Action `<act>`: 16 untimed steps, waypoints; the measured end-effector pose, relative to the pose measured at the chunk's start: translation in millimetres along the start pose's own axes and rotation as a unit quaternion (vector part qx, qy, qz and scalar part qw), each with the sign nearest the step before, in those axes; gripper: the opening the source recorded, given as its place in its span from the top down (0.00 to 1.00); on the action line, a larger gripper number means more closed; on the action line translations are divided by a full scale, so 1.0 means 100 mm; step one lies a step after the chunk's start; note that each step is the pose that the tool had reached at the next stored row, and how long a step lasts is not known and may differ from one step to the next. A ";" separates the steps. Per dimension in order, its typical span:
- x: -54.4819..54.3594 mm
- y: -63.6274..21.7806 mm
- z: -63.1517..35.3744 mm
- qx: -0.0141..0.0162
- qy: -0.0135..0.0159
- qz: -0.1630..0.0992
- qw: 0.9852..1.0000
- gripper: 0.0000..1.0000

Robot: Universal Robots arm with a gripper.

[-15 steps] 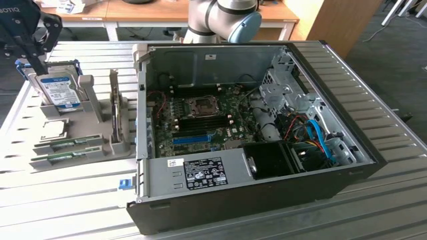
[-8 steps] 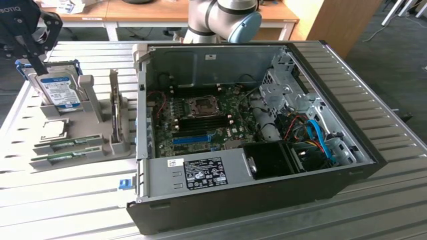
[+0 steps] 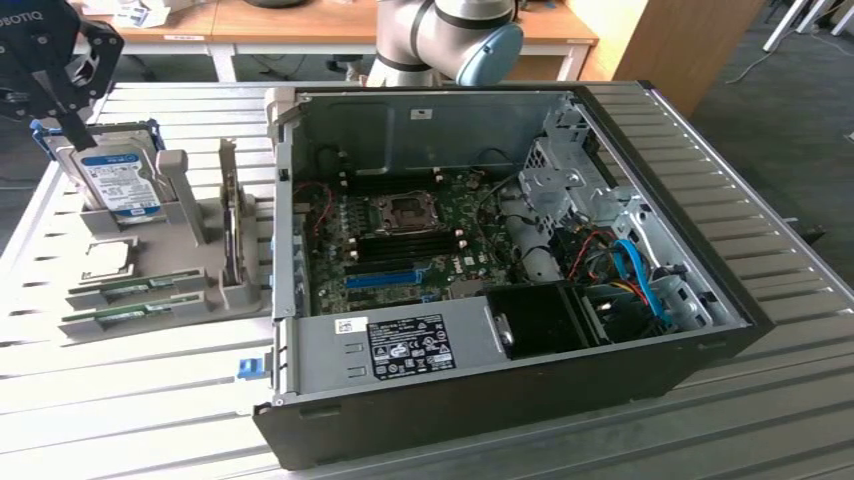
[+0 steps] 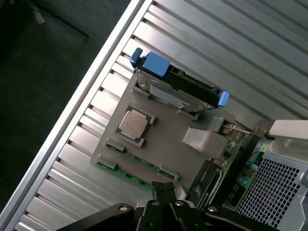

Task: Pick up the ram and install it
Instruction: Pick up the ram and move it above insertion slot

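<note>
One black two-fingered tool [image 3: 74,128] [image 4: 163,188] hangs clenched, fingertips pressed together, above a boxy silver hard drive with a blue-white label [image 3: 118,180] standing upright in a grey plastic holder [image 3: 150,264]. We see the ram [image 3: 134,288] [image 4: 122,174], two thin green circuit-board sticks, lying low in that holder's slots, apart from the tool. The holder rests on the ribbed metal counter [image 3: 134,400], beside an open black computer case [image 3: 534,400].

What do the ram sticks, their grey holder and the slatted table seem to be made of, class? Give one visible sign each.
The ram sticks look like green circuit board, probably fibreglass laminate. The holder: likely plastic, uniform dull grey. The table: metal, probably aluminium; its ribbed slats shine.
</note>
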State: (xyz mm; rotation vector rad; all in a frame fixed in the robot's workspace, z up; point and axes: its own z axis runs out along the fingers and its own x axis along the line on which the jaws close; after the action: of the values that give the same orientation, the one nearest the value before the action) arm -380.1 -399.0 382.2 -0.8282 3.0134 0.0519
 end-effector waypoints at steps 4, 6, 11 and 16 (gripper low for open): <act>0.00 0.000 0.000 -0.001 0.001 -0.037 0.999 0.89; 0.00 0.000 0.000 -0.001 0.002 -0.054 0.999 0.89; 0.00 0.000 0.000 -0.002 0.003 -0.100 0.995 0.89; 0.00 0.000 0.000 -0.004 0.004 -0.145 0.989 0.89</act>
State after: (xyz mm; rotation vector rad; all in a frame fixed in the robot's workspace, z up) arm -380.1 -399.0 382.2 -1.2594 2.8657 0.0551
